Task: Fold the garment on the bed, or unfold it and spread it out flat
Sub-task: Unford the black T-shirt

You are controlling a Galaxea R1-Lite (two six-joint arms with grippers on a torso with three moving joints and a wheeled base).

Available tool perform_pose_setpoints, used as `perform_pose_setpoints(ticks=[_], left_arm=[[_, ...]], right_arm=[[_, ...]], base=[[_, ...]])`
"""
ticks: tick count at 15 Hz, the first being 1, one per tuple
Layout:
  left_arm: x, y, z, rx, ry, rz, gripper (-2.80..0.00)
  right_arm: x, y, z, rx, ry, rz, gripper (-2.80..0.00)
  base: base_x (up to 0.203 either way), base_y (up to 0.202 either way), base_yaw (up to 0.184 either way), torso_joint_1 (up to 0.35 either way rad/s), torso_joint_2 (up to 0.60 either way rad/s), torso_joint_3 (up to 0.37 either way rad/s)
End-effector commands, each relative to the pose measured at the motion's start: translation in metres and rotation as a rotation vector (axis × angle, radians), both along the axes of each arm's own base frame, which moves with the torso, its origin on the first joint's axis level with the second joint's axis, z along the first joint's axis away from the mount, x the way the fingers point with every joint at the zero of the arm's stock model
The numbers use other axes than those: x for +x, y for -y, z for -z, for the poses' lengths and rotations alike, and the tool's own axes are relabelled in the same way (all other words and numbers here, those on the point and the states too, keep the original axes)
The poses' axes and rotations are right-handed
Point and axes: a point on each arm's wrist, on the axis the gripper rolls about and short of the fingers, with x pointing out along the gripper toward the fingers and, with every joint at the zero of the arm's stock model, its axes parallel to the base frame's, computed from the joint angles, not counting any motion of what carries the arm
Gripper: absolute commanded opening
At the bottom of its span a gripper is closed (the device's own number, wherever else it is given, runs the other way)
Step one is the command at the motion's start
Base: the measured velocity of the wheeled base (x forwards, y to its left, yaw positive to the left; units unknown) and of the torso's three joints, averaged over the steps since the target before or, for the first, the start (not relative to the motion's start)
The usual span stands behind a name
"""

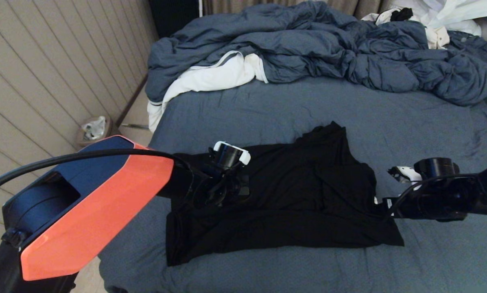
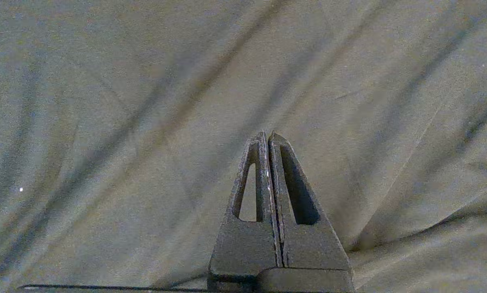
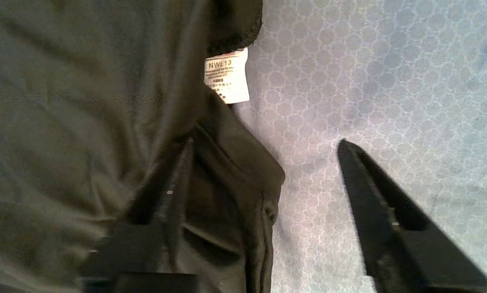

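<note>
The garment (image 1: 300,195), a black T-shirt, lies partly folded on the slate-blue sheet of the bed (image 1: 267,110); its print is hidden. My left gripper (image 1: 233,189) hovers low over the shirt's left part. Its fingers (image 2: 267,136) are pressed together, with only wrinkled cloth (image 2: 145,101) beneath them. My right gripper (image 1: 379,202) is at the shirt's right edge and stands open (image 3: 266,142). One of its fingers (image 3: 174,183) rests over the black cloth, the other finger (image 3: 373,195) over bare sheet. The shirt's hem fold (image 3: 243,171) lies between them, and a white label (image 3: 227,75) sticks out just beyond.
A rumpled blue duvet (image 1: 328,49) with white lining (image 1: 210,77) fills the far half of the bed. A white clothes pile (image 1: 442,16) sits at the far right. Left of the bed are a panelled wall and a small bin (image 1: 92,129) on the floor.
</note>
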Motion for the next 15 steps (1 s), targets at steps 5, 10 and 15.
perform_pose_setpoints(ticks=[5,10,15], left_arm=[[0.0,0.0,0.002,0.0,-0.003,-0.002,-2.8],[0.0,0.001,0.007,0.006,-0.01,-0.001,-2.8],[0.0,0.001,0.007,0.007,-0.012,-0.001,-2.8]], right_arm=[[-0.001,-0.004,0.014,0.0,-0.035,-0.018,0.0],[0.007,0.003,0.016,-0.012,-0.02,-0.012,0.0],[0.008,0.016,0.012,-0.019,0.001,0.023,0.0]], base=[[0.0,0.0,0.0,0.0,0.0,0.0],[0.0,0.0,0.0,0.0,0.0,0.0],[0.0,0.0,0.0,0.0,0.0,0.0]])
